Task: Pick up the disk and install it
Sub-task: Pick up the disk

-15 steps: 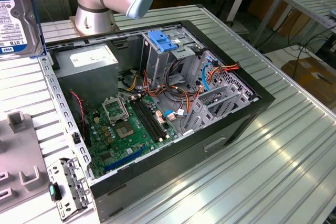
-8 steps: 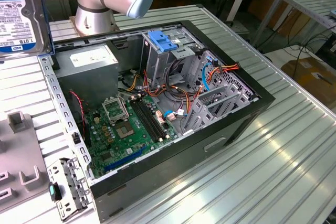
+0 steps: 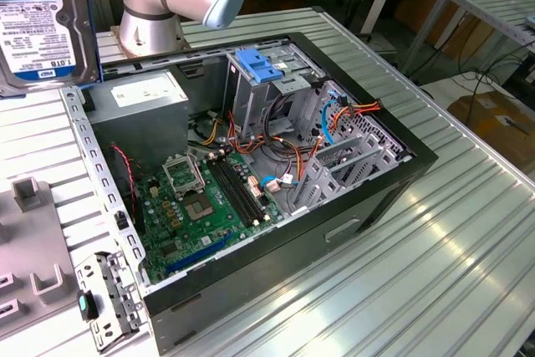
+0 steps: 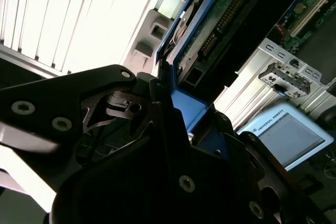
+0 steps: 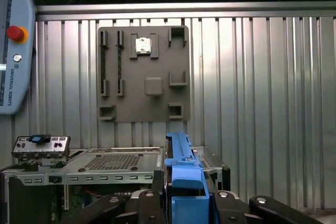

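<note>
The disk (image 3: 38,18), silver with a white and blue label, hangs high at the exterior view's left, above the table and to the left of the open computer case (image 3: 401,165). In both wrist views my gripper (image 5: 184,195) is shut on the disk. Its blue side rail (image 5: 181,166) runs edge-on between the black fingers (image 4: 157,103), and the disk's green circuit board (image 4: 231,9) faces the second wrist camera. The metal drive cage (image 3: 251,98) with a blue latch (image 3: 259,64) stands inside the case, apart from the disk.
The case holds a grey power supply (image 3: 138,94), a green motherboard (image 3: 209,198) and bundles of cables (image 3: 284,152). A grey fixture plate (image 5: 142,72) lies on the ribbed metal table (image 3: 418,273). A teach pendant (image 5: 13,45) sits beside it. The arm's base (image 3: 150,6) stands behind the case.
</note>
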